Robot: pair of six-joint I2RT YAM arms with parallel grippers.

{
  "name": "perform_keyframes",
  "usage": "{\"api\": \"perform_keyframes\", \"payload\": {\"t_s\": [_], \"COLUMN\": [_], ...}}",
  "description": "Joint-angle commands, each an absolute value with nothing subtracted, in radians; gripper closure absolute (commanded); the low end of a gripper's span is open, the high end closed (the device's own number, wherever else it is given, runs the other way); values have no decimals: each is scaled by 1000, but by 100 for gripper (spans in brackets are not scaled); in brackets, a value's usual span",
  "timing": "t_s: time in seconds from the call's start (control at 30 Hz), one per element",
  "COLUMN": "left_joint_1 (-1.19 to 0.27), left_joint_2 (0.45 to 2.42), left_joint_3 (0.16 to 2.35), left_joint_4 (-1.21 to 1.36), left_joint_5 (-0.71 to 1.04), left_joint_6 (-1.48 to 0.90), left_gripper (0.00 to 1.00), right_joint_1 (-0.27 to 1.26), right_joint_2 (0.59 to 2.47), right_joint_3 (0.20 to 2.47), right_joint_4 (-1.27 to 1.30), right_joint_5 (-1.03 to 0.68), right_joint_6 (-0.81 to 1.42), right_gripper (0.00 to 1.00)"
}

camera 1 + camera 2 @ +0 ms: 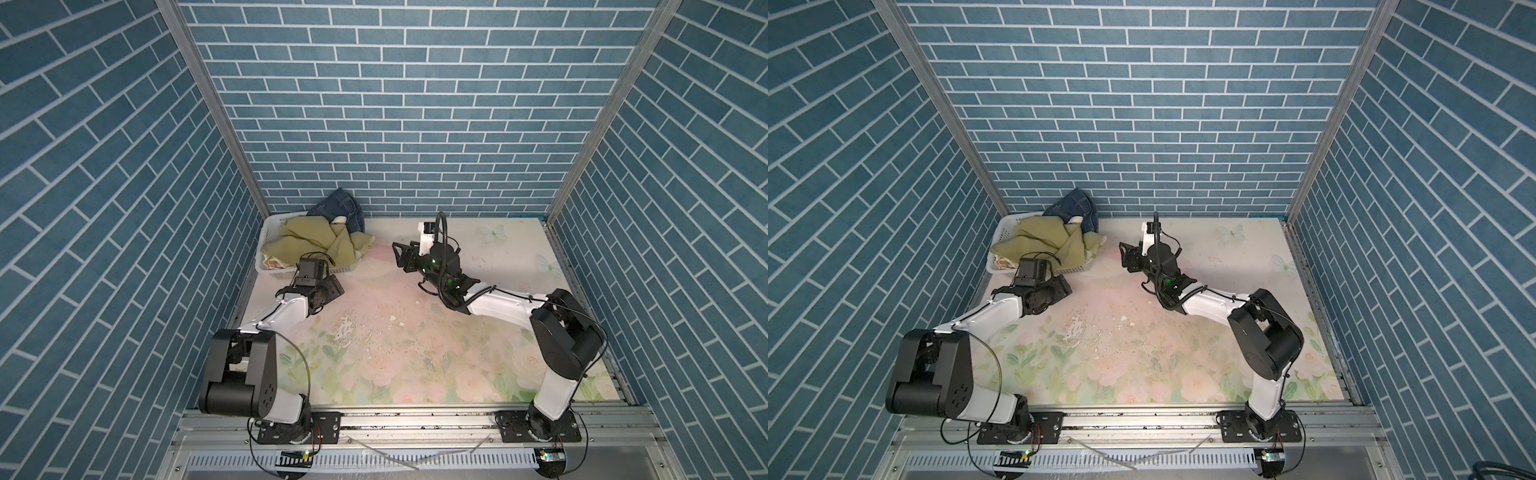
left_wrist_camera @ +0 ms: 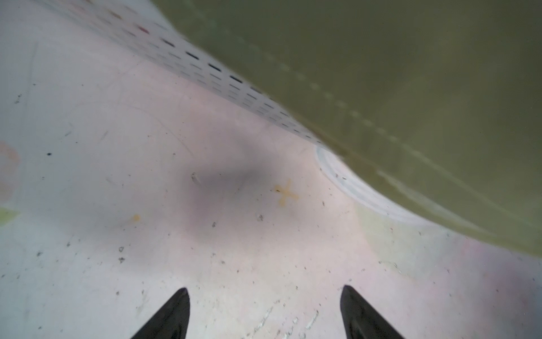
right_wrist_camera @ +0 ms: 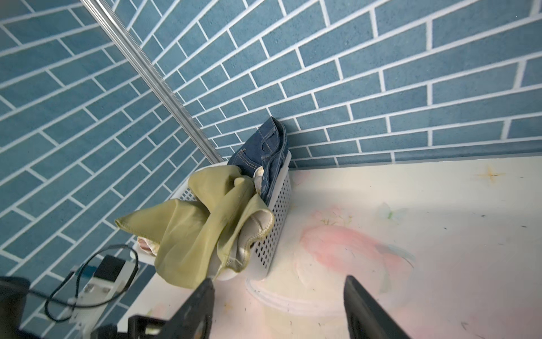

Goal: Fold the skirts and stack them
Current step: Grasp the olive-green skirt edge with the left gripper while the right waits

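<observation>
Left gripper (image 2: 265, 296): fingers spread, empty; olive skirt (image 2: 410, 88) ahead of tips.
Right gripper (image 3: 278, 286): fingers spread, empty; basket (image 3: 280, 205) ahead, olive skirt near one fingertip.

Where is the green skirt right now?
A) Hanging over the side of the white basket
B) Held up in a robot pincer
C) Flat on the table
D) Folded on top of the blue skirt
A: the green skirt spills over the rim of the white basket, while the left pincer and the right pincer are both open and hold nothing.
</observation>
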State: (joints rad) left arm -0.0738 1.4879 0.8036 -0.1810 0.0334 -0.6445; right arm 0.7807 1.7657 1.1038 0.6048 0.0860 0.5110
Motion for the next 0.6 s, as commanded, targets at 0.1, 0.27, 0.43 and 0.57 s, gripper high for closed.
{"api": "perform_keyframes", "payload": {"t_s": [0.1,0.27,0.43,0.57], "left_joint_1": [28,120,206,227], "left_joint_2": [1560,1600,1662,1700], "left_joint_3": [865,905,986,1068], "left_joint_4": [-114,-107,-122,-160], "left_joint_5": [-12,-25,-27,-62], "left_joint_6": [-672,-675,-688,-672], "left_gripper": [21,20,20,19], "right_joint_1": [782,783,784,782], "right_joint_2": [1659,1635,1630,1621], "right_joint_3": [1012,975,963,953], "right_joint_4": [572,577,574,564], "right_joint_5": [95,95,84,78], "right_joint_6": [395,385,374,365], "right_gripper": [31,31,31,31]}}
